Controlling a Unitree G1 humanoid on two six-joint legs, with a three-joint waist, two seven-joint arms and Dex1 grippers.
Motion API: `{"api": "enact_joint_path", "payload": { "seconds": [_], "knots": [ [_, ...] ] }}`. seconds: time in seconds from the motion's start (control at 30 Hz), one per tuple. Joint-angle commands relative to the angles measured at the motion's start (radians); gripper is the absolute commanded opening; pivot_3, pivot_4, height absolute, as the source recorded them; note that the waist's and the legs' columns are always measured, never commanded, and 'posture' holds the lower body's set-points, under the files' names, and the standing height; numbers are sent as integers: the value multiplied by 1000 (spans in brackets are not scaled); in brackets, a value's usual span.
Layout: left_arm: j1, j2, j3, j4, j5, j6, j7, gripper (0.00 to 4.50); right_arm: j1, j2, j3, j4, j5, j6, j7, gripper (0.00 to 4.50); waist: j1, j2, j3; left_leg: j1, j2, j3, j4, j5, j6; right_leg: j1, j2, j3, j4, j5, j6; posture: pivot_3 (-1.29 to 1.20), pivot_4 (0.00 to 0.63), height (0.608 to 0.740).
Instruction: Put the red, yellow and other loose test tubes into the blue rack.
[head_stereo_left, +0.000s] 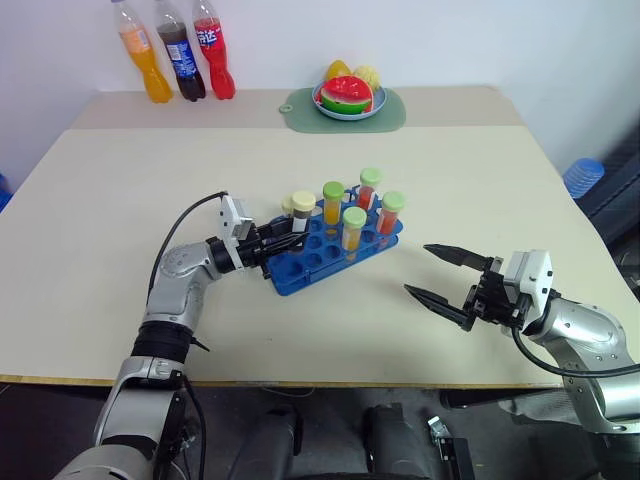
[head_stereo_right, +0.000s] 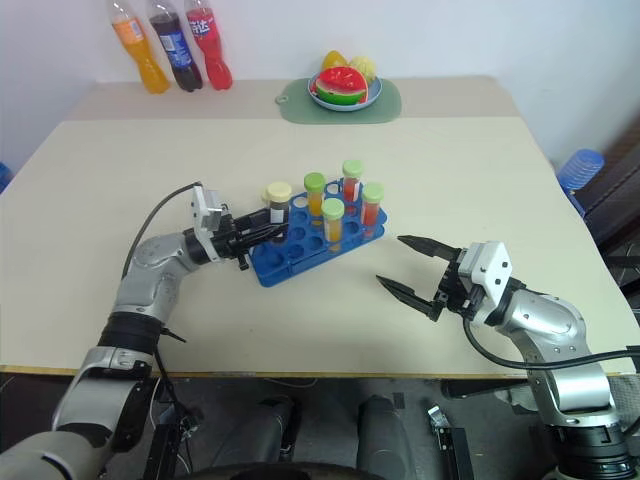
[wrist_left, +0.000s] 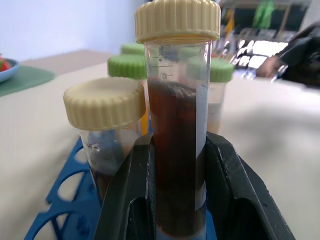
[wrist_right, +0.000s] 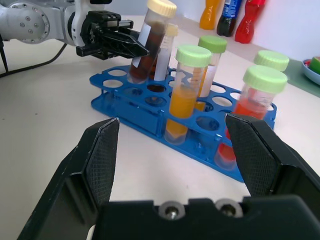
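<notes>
**Brown tube at the rack, tilted in the grip**

The right hand (head_stereo_left: 438, 271) hangs wide open and empty above the near right part of the desk (head_stereo_left: 120, 250), well apart from the rack.

Toward the desk's middle, the left hand (wrist_right: 131, 48) is clamped on the brown tube (wrist_right: 150, 37) at the end of the blue rack (head_stereo_left: 300, 268) nearest that hand. The tube leans, its foot at a hole there, just beside a second cream-capped tube (wrist_left: 104, 120). If it is pushed down while tilted, it could catch the hole's rim, shove the light rack across the desk, or knock its neighbour. Releasing it before it is seated would probably let it topple.

Further along the rack stand green-capped orange tubes (wrist_right: 186, 90) and red tubes (wrist_right: 252, 100), already seated.
</notes>
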Motion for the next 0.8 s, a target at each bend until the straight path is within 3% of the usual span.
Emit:
{"api": "enact_joint_path", "payload": {
  "seconds": [0.03,0.33,0.53,0.8],
  "knots": [
    [-16,-1,41,-57,-62,13,-37,754,-2,10,-11,-20,-4,-20,-6,3726,-1,0,0,0,0,0,0,0,0,0,0,0,0,0,0,0,150,740],
    [-24,-8,61,-68,-63,-1,-18,754,-4,17,-8,-24,-10,-17,-9,3726,-3,0,0,0,0,-1,0,0,0,0,0,0,0,0,0,0,150,740],
    [-16,16,7,9,96,-117,43,754,-12,21,-4,-23,-11,-15,-7,3726,-1,0,0,0,0,0,0,0,0,0,0,0,0,0,0,0,150,740],
    [-26,-30,60,15,72,-184,106,754,-23,21,-3,-15,-11,-12,2,3726,3,0,0,0,0,-1,1,0,0,0,0,0,0,0,0,0,150,740]
  ]
}}
